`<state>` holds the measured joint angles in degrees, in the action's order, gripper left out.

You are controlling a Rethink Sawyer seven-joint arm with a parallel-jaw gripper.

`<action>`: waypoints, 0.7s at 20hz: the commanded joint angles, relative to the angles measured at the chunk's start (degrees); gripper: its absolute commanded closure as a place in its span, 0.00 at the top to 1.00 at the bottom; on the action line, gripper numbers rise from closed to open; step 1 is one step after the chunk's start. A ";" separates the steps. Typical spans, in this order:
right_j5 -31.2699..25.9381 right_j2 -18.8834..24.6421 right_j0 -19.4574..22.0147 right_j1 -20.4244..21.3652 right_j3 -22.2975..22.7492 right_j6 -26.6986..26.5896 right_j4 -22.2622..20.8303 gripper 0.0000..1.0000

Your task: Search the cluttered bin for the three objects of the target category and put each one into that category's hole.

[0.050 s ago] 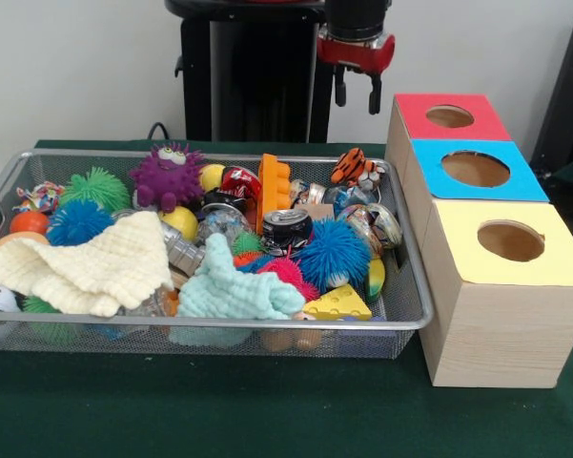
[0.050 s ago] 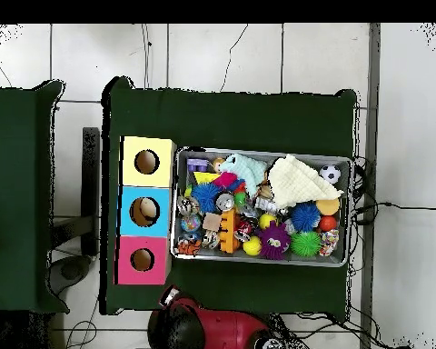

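A wire mesh bin on the green table is heaped with toys. Among them are a purple fuzzy monster, a blue spiky ball, a crushed can, an orange brick, a tiger toy and a yellow cheese wedge. A cream cloth and a mint cloth cover part of the pile. My gripper hangs open and empty, high beyond the bin's far right corner, near the red box.
Three wooden boxes stand in a row right of the bin, each with a round hole on top: red, blue and yellow. Overhead they are the red box, the blue box and the yellow box.
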<state>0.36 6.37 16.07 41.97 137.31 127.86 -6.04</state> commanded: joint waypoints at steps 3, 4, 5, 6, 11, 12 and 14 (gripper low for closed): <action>-4.60 5.10 -0.50 2.23 -3.93 8.85 5.59 1.00; -4.50 5.12 -0.39 2.06 -4.15 8.57 5.62 1.00; -4.34 5.13 -0.43 1.76 -4.36 8.40 5.71 1.00; -3.90 5.16 -0.47 1.13 -4.93 8.07 5.61 1.00; -3.51 5.11 -0.44 -0.61 -7.13 6.88 5.37 1.00; -3.91 4.96 -0.50 -0.69 -7.71 6.62 5.43 1.00; -4.06 4.92 -0.64 -0.58 -7.93 6.55 5.49 1.00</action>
<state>-0.05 7.14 15.32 42.79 137.30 127.86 -4.35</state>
